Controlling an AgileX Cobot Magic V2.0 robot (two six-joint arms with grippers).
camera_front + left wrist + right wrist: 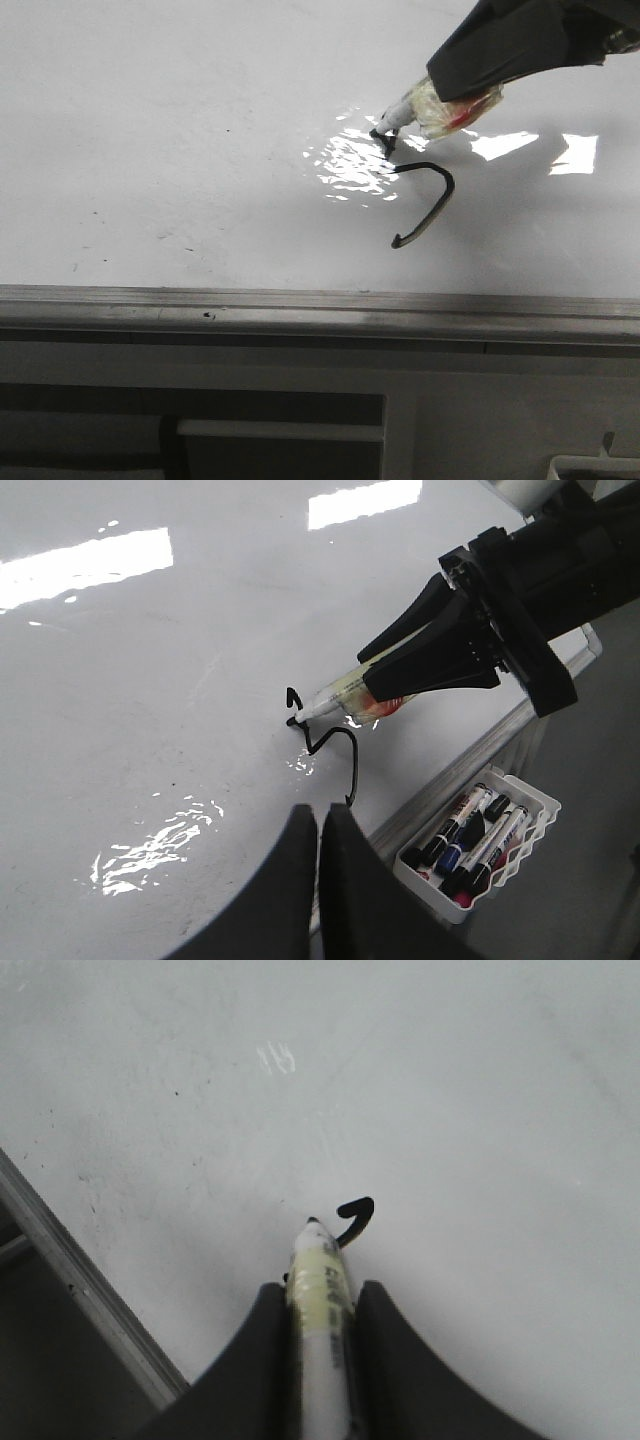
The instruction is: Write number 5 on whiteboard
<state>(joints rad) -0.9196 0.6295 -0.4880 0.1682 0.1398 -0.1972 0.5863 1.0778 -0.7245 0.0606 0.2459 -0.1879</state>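
Note:
My right gripper (445, 88) is shut on a white marker (425, 105) wrapped in yellowish tape. The marker's black tip rests on the whiteboard (150, 150), at the far end of the strokes. The number 5 (435, 195) shows as a short black stroke joined to a hooked curved tail. In the left wrist view, the marker (335, 698) and the strokes (350, 755) lie just ahead of my left gripper (318, 815). That gripper is shut on nothing and hovers over the board's near edge. In the right wrist view the marker (318, 1260) stands between the fingers, with part of the stroke (358, 1212) beyond it.
A grey metal edge strip (300, 305) borders the board's near side. A white tray (520, 790) holding several markers hangs beyond that edge on the right. Bright light reflections (350, 165) and small black specks mark the board.

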